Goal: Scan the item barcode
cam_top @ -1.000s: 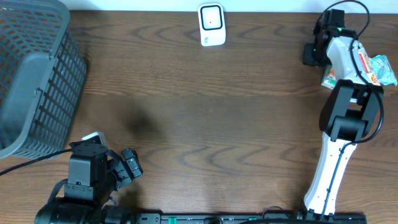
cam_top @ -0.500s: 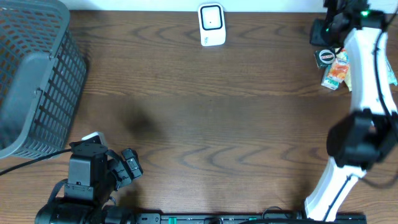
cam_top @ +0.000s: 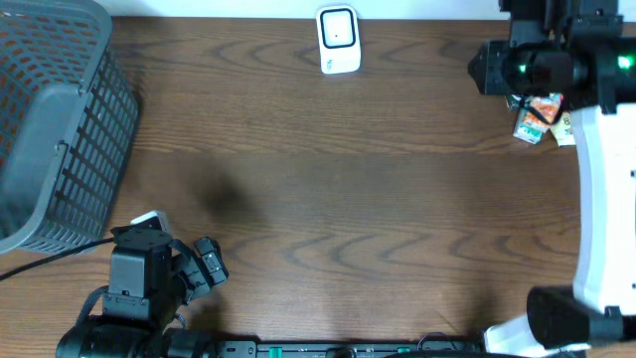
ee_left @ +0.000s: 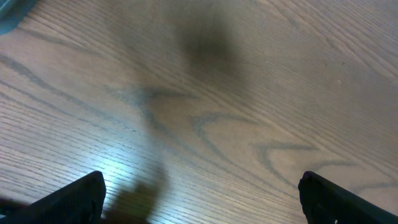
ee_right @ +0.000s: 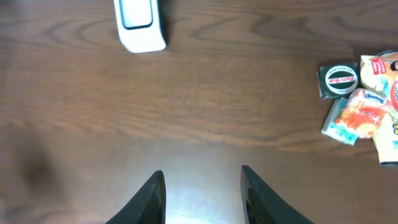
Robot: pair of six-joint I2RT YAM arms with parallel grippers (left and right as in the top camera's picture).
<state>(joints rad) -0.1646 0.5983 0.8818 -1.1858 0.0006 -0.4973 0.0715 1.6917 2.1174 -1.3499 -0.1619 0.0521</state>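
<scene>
Items: a small cluster of snack packets (ee_right: 364, 106) lies flat on the dark wood table (cam_top: 358, 189), at its far right edge, well to the right of the white scanner (cam_top: 337, 40).

From the right wrist view:
- Square dark box: round, white-ringed logo, red lettering too small to read. The logo looks like a label, though I cannot be sure.
- Orange-and-white packet (ee_right: 356, 117): it touches the square box on its lower side, lies tilted, and has a pale blue corner.
- More pale yellow packs sit just beside these and are cut off by the frame edge.

From overhead, the right arm's black wrist block covers part of the cluster.

Right gripper (ee_right: 202, 173): it hangs above bare wood, between the scanner and the cluster and apart from both. The fingers (ee_right: 152, 196) are parted a moderate way with nothing between them.

Left gripper (ee_left: 202, 186): it sits low at the near left of the table, near the grey basket (cam_top: 60, 129). The jaws are spread wide and hold nothing, with only wood grain beneath.
</scene>
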